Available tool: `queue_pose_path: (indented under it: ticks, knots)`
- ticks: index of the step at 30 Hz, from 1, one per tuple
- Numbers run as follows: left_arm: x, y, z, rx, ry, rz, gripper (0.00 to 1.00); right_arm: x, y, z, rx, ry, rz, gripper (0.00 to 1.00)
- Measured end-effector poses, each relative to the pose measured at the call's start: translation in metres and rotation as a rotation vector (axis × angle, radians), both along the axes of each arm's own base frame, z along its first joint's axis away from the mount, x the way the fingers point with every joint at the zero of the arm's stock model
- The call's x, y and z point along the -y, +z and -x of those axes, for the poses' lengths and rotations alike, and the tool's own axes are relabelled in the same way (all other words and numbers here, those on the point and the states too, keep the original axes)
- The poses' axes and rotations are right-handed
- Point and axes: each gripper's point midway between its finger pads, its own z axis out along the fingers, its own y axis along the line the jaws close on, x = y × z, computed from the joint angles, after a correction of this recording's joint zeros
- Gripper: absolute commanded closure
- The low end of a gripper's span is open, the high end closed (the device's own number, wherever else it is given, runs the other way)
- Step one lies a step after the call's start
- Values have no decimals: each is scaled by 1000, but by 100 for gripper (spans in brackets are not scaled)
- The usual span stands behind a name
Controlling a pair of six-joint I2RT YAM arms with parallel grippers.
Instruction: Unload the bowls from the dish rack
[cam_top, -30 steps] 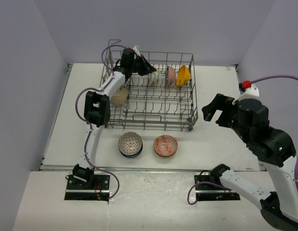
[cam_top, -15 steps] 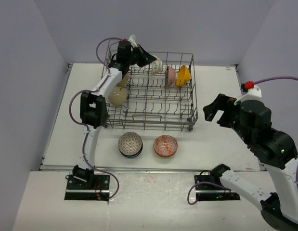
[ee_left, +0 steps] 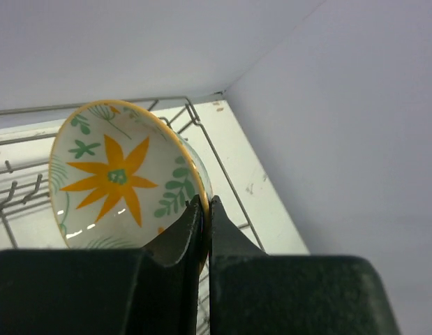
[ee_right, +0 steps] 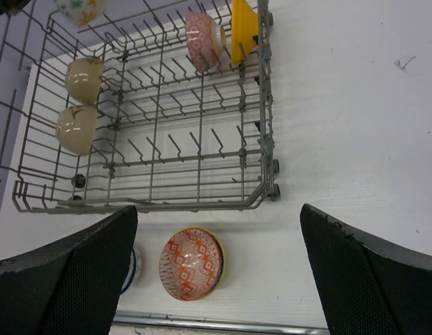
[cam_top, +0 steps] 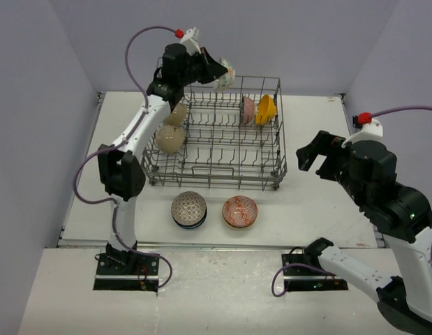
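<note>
My left gripper [ee_left: 204, 209] is closed tight on the rim of a white bowl with an orange flower [ee_left: 118, 174], one finger inside and one outside near the lower edge. The bowl hangs tilted on its side in the air above the middle of the dish rack's far edge, clear of the wires. My right gripper [cam_top: 315, 159] is wide open, holds nothing, and hovers well to the right of the rack over the table [cam_top: 306, 209]. Four bowls stand in the rack: two plain beige bowls [ee_right: 83, 78] along the left side, and a pinkish bowl [ee_right: 202, 31] just beside an orange-yellow bowl [ee_right: 242, 28] at the far right. On the table in front of the rack sit a dark blue patterned bowl [cam_top: 188, 209], which may be a stack of two though I cannot tell from above, and a red patterned bowl [cam_top: 240, 211] next to it. I judge the step in hand is carrying the flower bowl out to that front row. The pinch on the thin rim is narrow, so the bowl could swing or slip; I would move slowly, pass well above the rack's raised corner handle and tines, turn the bowl upright, lower it until it rests on the table beside the others, then open.
</note>
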Motion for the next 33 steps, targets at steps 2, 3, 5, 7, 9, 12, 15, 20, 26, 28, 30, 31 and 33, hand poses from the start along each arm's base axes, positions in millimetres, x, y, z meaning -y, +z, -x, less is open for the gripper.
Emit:
queue_pose_path:
  ticks: [2,3,5,7,9,12,15,20,26,28,30,31,33]
  knots:
    - [10,21,38,80,14,-114,100,3,11,-3,26,-20,2,1]
    - [19,37,66,140,13,-172,100,7,17,-4,40,-37,2,1]
    - [40,65,121,240,-19,-237,100,14,26,-5,68,-76,5,1]
    - [60,89,186,332,-79,-278,100,24,35,-5,95,-121,10,1]
    - [75,102,248,396,-150,-311,100,31,41,-5,115,-157,15,1]
    - [80,92,307,426,-197,-404,100,38,43,-5,126,-193,28,1]
    - [85,53,343,387,-221,-568,100,43,44,-7,129,-213,53,1]
    - [100,-49,399,290,-319,-934,100,49,45,-9,131,-239,90,1]
    - [104,-148,461,233,-458,-1188,100,54,48,-5,148,-249,84,1]
    - [97,-166,465,217,-470,-1234,100,55,50,-1,159,-249,69,1]
    - [92,-178,463,204,-462,-1261,100,58,52,5,173,-251,49,1]
    - [91,-182,461,202,-458,-1268,100,59,53,8,178,-249,39,1]
    - [90,-189,456,199,-444,-1286,100,59,54,13,186,-242,16,1]
